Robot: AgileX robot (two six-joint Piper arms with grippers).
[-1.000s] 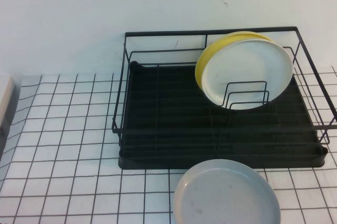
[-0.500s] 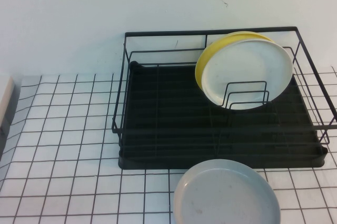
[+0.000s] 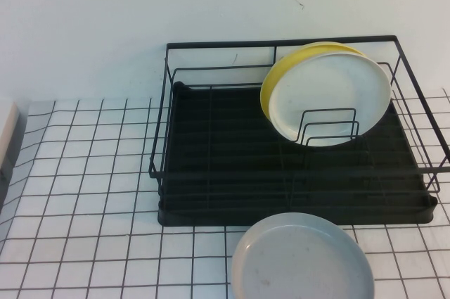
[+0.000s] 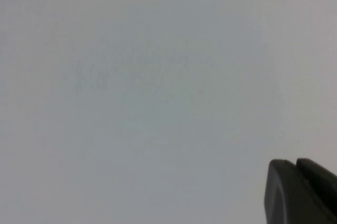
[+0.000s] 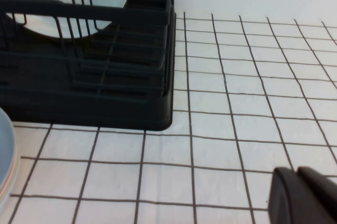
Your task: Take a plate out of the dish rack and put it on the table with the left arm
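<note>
The white plate (image 3: pixel 329 98) is standing upright in the rack (image 3: pixel 211 151) among the wire dividers, leaning against a yellow plate (image 3: pixel 278 77) behind it. The rack is sitting on the gridded worktop (image 3: pixel 84 172), with a grey plate (image 3: pixel 302 260) lying just in front of it. The left pincer (image 4: pixel 303 190) is facing a blank pale surface, closed and gripping nothing. The right pincer (image 5: pixel 305 195) is hovering low over the worktop beside the rack; it is closed and gripping nothing.

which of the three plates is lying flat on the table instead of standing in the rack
The pale grey-blue plate, flat on the table in front of the dish rack. The white plate and yellow plate stand on edge inside the rack.
</note>
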